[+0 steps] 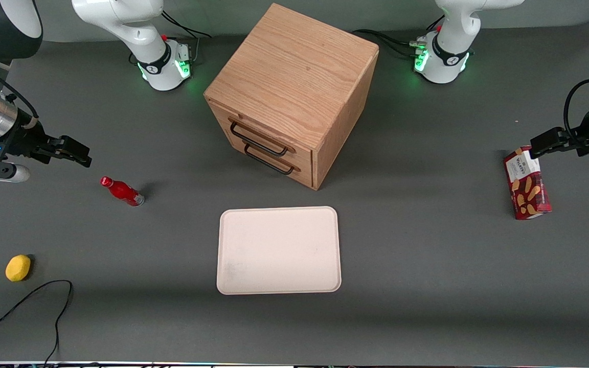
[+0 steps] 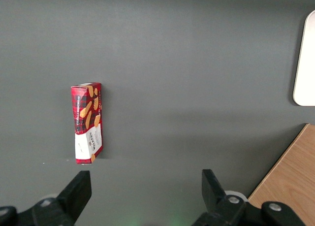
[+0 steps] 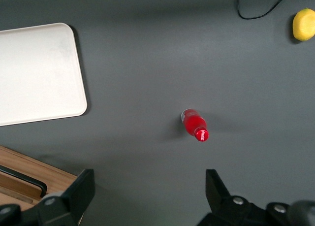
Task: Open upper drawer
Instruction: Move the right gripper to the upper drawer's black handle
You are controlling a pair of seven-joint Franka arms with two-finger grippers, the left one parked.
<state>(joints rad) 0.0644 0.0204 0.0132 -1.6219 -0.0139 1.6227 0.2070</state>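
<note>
The wooden cube cabinet stands mid-table, turned at an angle. Its upper drawer is a shallow oak front with a long black bar handle, and it sits flush in the cabinet. The matching lower drawer's handle is just beneath. My right gripper hangs above the table toward the working arm's end, well apart from the cabinet. It is open and empty, with its fingers wide apart in the right wrist view. A corner of the cabinet with a black handle shows there.
A red bottle stands on the table just nearer the front camera than my gripper, also in the right wrist view. A yellow lemon, a black cable, a cream tray and a red biscuit box lie around.
</note>
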